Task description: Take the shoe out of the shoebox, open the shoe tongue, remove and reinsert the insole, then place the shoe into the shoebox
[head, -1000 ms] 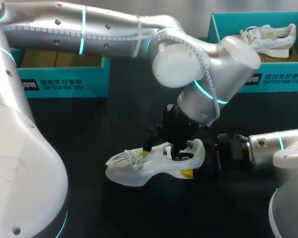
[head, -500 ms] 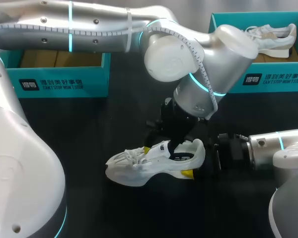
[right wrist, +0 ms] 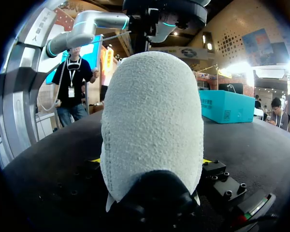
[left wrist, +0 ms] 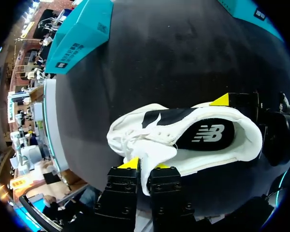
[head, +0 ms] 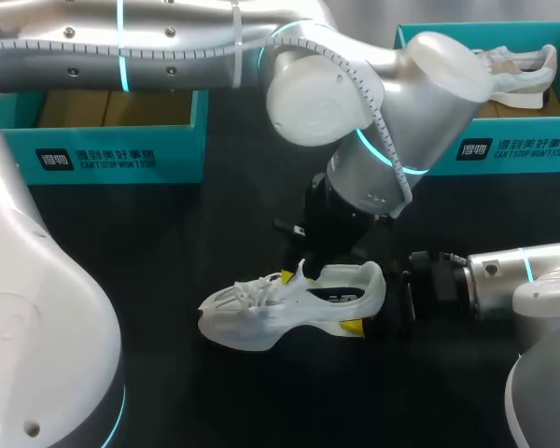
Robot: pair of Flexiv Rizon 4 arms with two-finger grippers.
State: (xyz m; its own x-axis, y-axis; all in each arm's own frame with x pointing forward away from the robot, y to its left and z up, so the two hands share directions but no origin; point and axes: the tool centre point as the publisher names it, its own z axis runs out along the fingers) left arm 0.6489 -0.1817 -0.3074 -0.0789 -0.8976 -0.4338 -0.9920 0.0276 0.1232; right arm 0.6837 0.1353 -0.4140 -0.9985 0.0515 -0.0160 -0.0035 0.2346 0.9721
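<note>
Since a second ago the left gripper (head: 294,277) has risen out of the shoe's opening, drawing the tongue (head: 303,272) up with it, so that the tongue now stands clear above the laces. The left arm's wrist has swung a little toward the far edge of the table (head: 168,373). The white shoe (head: 261,317) and the right gripper (head: 362,301) have stayed where they were.

The shoe lies on its sole near the middle of the table, toe toward the left edge, heel toward the right edge. In the left wrist view the left gripper's two yellow-tipped fingers (left wrist: 130,163) are drawn close together, pinching the white tongue between them from both sides. Ahead of them the shoe's opening gapes, with the dark insole (left wrist: 208,135) lying flat inside.

The right arm comes in low from the right edge, its gripper set round the heel. One yellow tip shows on the near side of the shoe in the head view, the other on the far side in the left wrist view. In the right wrist view the heel stands between the fingers, which are spread wide and press on both its sides.

A teal shoebox (head: 121,154) stands at the far left corner. A second box (head: 504,149) stands at the far right corner with another white shoe (head: 518,70) in it.
</note>
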